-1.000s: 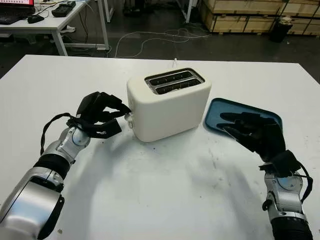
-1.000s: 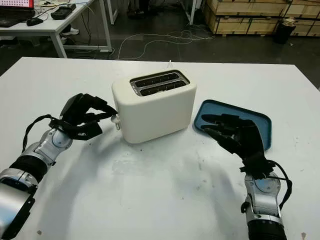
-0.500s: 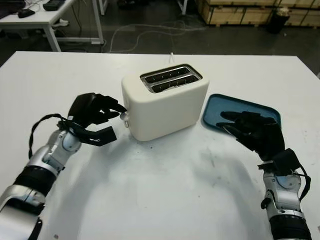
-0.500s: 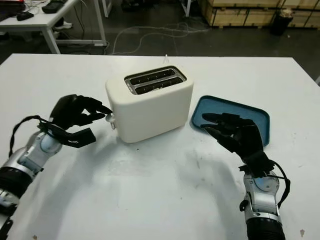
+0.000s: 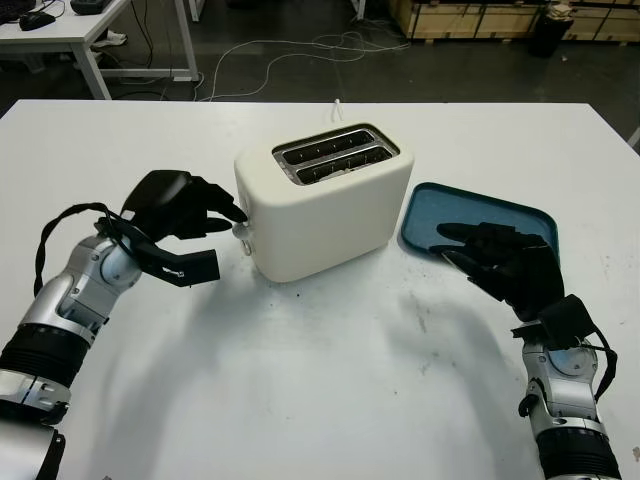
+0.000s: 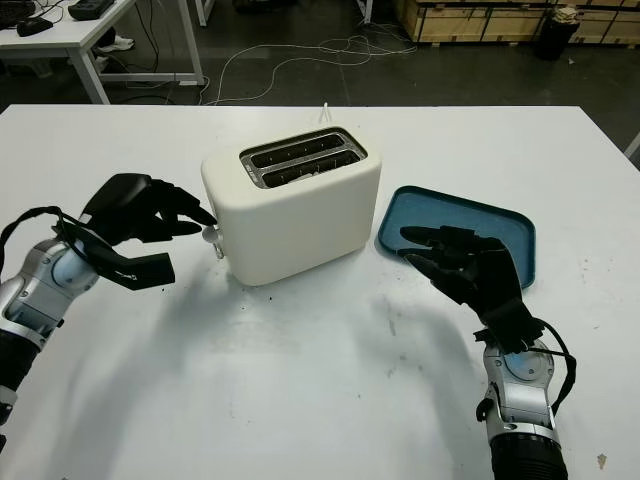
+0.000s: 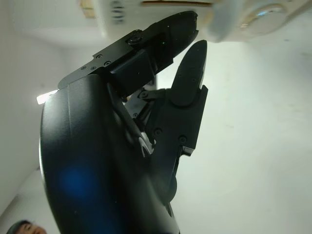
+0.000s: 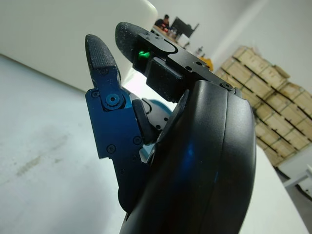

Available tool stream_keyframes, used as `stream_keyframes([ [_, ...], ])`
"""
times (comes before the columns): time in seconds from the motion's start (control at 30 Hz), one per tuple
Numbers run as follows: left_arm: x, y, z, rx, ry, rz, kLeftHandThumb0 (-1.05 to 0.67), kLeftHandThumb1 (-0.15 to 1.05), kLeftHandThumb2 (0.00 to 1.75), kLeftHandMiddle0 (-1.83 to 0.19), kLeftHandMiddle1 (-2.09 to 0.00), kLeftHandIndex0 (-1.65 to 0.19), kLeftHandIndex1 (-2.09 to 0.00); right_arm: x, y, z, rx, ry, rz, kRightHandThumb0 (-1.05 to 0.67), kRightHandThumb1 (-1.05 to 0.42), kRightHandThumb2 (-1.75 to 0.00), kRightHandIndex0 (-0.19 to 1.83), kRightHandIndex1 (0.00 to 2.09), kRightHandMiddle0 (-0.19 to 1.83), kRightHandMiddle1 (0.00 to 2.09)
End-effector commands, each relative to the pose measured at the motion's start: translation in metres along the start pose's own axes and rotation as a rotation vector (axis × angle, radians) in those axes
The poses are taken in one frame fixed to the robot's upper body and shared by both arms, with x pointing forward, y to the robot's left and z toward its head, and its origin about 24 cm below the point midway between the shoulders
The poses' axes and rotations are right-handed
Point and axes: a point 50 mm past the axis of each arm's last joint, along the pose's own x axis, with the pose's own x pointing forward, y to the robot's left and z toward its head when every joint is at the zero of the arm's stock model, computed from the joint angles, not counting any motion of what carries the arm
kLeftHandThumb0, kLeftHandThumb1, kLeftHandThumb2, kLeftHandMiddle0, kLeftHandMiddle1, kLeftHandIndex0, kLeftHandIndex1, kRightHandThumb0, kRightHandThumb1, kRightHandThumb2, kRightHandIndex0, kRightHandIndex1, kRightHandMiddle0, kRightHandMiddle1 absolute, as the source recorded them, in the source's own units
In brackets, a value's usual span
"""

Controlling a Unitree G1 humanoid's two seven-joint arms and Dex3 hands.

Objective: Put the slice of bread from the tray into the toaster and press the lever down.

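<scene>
The left hand [image 5: 180,215] has its fingers curled, holding nothing, fingertips right at the lever [image 5: 243,233] on the toaster's [image 5: 325,205] near end; the lever sits just ahead of and slightly below them. The right hand [image 5: 505,265] hangs open over the near edge of the tray [image 5: 525,215]. One toaster, two slots, one tray; I see no bread on it.

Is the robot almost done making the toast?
Nearly, it seems. The blue plastic tray holds no bread, and something sits in the slots of the cream toaster, though I cannot tell what. The left hand has its fingertips at the small lever. The right hand is open over the tray. The lever is down; withdrawing the hand remains.
</scene>
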Motion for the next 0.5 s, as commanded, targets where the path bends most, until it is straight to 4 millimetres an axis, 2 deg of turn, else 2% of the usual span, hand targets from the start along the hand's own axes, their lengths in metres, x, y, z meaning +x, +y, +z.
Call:
stream_keyframes([
  [0.0,-0.002,0.018,0.004,-0.019,0.022,0.086,-0.29,0.84,0.0,-0.87,-1.32,-1.22,-0.04,0.007,0.002,0.0,0.034,-0.013,-0.022,-0.43,-0.84,0.0,1.16,0.0,1.07,0.0],
  [0.1,-0.014,0.02,0.011,-0.097,0.083,0.185,-0.26,0.82,0.0,-0.91,-1.23,-1.22,-0.03,0.016,0.007,-0.002,0.061,0.011,0.012,-0.43,-0.83,0.0,1.11,0.0,1.03,0.0],
  [0.17,-0.024,0.015,0.016,-0.16,0.123,0.236,-0.24,0.81,0.0,-0.87,-1.28,-1.19,-0.01,0.023,0.01,-0.003,0.097,0.025,0.034,-0.5,-0.84,-0.01,1.04,0.0,0.98,0.0],
  [0.33,-0.052,-0.005,0.025,-0.268,0.213,0.305,-0.26,0.83,0.01,-0.78,-1.31,-1.12,0.0,0.035,0.017,-0.006,0.144,0.039,0.009,-0.53,-0.84,0.0,1.03,0.01,0.96,0.0],
  [0.47,-0.072,-0.017,0.027,-0.34,0.255,0.333,-0.27,0.86,0.01,-0.74,-1.33,-1.11,0.0,0.042,0.011,-0.002,0.107,0.056,-0.022,-0.54,-0.84,0.0,1.03,0.01,0.96,0.0],
])
